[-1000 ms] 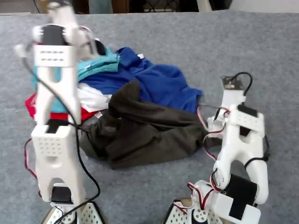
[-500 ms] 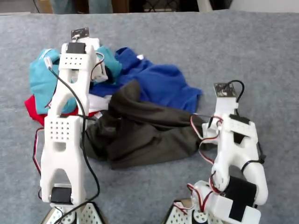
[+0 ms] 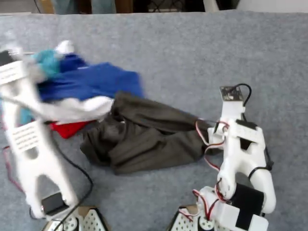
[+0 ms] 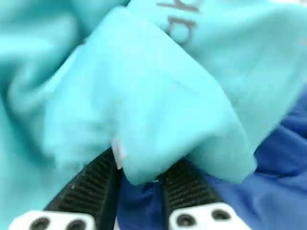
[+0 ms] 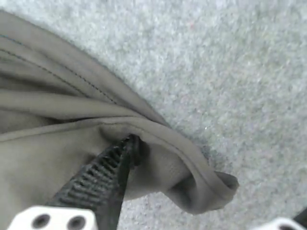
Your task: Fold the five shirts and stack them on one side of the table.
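My left gripper (image 4: pixel 141 167) is shut on a fold of the teal shirt (image 4: pixel 144 91), with the blue shirt (image 4: pixel 283 158) under it. From above, the left arm (image 3: pixel 24 130) stands at the table's far left. The teal shirt (image 3: pixel 48 60), blue shirt (image 3: pixel 91 82) and white shirt (image 3: pixel 77 109) stretch out from it, and a red shirt (image 3: pixel 70 127) lies beneath. A dark olive shirt (image 3: pixel 144 137) lies crumpled in the middle. My right gripper (image 3: pixel 211 135) is open at that shirt's right edge. One finger (image 5: pixel 108 175) is tucked against the hem of the olive shirt (image 5: pixel 53 143).
Grey carpet-like table surface (image 3: pixel 202 53) spreads bare behind and to the right of the pile. The right arm's base (image 3: pixel 231 207) and the left arm's base (image 3: pixel 53 207) sit at the near edge.
The left arm swung left holding the teal shirt, dragging the teal, blue and white shirts leftward off the olive one. The right arm shifted slightly left, then held still.
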Robot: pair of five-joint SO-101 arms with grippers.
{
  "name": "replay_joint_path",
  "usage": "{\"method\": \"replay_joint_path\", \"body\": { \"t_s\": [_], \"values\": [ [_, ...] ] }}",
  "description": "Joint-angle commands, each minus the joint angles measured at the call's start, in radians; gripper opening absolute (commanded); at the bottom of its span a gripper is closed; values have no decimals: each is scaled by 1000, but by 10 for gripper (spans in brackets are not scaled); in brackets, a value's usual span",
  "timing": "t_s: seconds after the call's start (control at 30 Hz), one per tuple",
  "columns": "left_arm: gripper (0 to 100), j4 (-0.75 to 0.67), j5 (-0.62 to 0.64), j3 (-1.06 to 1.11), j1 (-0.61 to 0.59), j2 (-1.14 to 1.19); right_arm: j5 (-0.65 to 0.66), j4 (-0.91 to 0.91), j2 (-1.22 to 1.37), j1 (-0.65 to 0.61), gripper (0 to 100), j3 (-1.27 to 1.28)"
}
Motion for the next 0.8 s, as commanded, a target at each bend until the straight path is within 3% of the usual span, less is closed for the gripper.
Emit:
{"method": "replay_joint_path", "body": {
  "t_s": [0.0,0.17,0.27,0.37,0.53,0.77],
  "values": [
    [29,3,-5,-154,-177,-89,3,-11,-2,-14,556,8],
    [30,8,5,-147,-272,-261,2,-11,-2,-14,556,8],
    [33,12,6,-140,-255,-364,2,-11,-2,-14,556,8],
    [73,26,-2,-111,-157,-430,2,-11,-2,-14,556,8],
    [285,26,11,74,79,-505,2,-11,-2,-14,556,8],
    [279,20,25,542,398,-516,2,-11,-2,-14,556,8]
  ]
}}
